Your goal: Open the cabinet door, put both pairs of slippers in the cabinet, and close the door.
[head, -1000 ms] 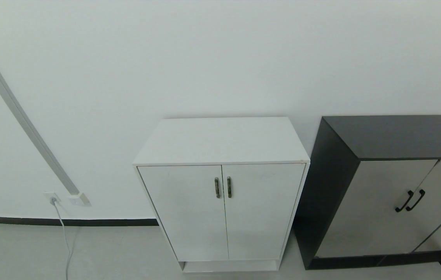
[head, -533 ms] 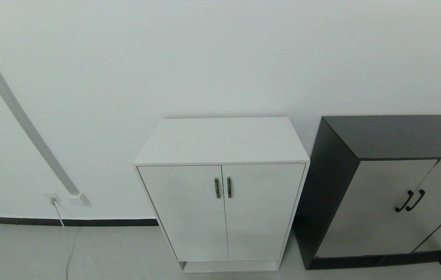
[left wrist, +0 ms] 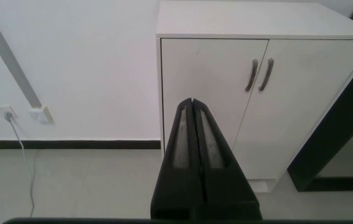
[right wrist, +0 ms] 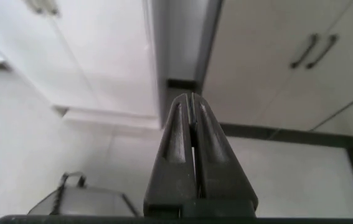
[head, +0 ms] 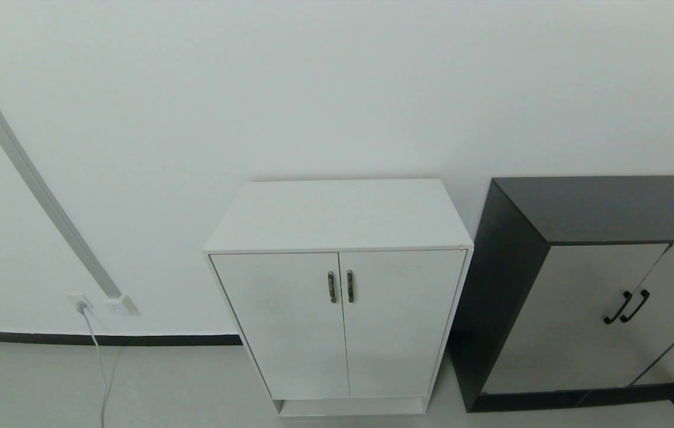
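Two cabinets stand side by side against the wall: the dark cabinet (head: 580, 285) on the right, the white cabinet (head: 337, 214) left of it, its doors (head: 289, 321) shut, handles (head: 340, 286) paired at the middle. The left gripper (left wrist: 192, 102) and right gripper (right wrist: 192, 98) each have jaws pressed together.

Inside of the white cabinet (head: 337, 217) is hidden by its shut doors (head: 289, 321), the dark cabinet (head: 598, 208) is cut by the head view's right edge, and a blurred grey object (right wrist: 80, 202) is left unidentified.
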Motion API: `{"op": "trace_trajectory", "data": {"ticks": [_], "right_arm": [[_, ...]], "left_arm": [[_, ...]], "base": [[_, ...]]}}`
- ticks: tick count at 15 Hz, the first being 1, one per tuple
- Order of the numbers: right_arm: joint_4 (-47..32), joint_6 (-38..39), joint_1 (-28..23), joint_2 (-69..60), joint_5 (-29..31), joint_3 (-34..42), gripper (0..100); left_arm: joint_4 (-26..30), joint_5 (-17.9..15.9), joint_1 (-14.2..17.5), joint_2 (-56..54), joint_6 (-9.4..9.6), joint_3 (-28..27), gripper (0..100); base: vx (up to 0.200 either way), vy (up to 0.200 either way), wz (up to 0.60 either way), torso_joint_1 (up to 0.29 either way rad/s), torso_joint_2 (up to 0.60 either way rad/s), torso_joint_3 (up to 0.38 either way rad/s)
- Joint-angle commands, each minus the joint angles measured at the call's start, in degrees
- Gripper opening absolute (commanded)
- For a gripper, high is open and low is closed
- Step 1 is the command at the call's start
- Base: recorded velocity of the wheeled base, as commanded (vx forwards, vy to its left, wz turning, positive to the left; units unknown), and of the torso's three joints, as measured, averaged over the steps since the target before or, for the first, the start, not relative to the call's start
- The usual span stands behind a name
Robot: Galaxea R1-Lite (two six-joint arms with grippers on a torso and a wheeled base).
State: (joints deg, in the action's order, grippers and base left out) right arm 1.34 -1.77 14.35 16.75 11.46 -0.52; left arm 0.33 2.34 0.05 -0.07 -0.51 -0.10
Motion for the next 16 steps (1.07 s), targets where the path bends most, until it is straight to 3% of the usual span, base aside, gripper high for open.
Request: {"op": "trace_trajectory", "data": {"ticks": [1, 6, 11, 13, 16], "right_arm": [[0.15, 0.01, -1.69, -4.88, 1.02, -0.18, 0], [0.42, 0.8, -1.87, -11.12, 1.64, 0.0, 0], [0.07, 0.98, -7.14, -11.04, 2.16, -0.09, 0], [0.07, 0.89, -13.38, -10.86, 1.99, -0.09, 0], [0.15, 0.98, -14.17, -16.05, 1.72, -0.09, 0]], "left_arm": [[0.02, 0.03, 0.04, 0.07, -0.02, 0.01, 0], [0.02, 0.03, 0.04, 0.07, -0.02, 0.01, 0], [-0.07, 0.12, 0.04, 0.07, -0.1, 0.01, 0], [0.02, 0.03, 0.04, 0.07, -0.02, 0.01, 0], [0.02, 0.03, 0.04, 0.07, -0.02, 0.01, 0]], "base": [[0.0, 0.0, 0.0, 0.0, 0.0, 0.0], [0.0, 0.0, 0.0, 0.0, 0.0, 0.0], [0.0, 0.0, 0.0, 0.0, 0.0, 0.0], [0.0, 0.0, 0.0, 0.0, 0.0, 0.0], [0.0, 0.0, 0.0, 0.0, 0.0, 0.0]]}}
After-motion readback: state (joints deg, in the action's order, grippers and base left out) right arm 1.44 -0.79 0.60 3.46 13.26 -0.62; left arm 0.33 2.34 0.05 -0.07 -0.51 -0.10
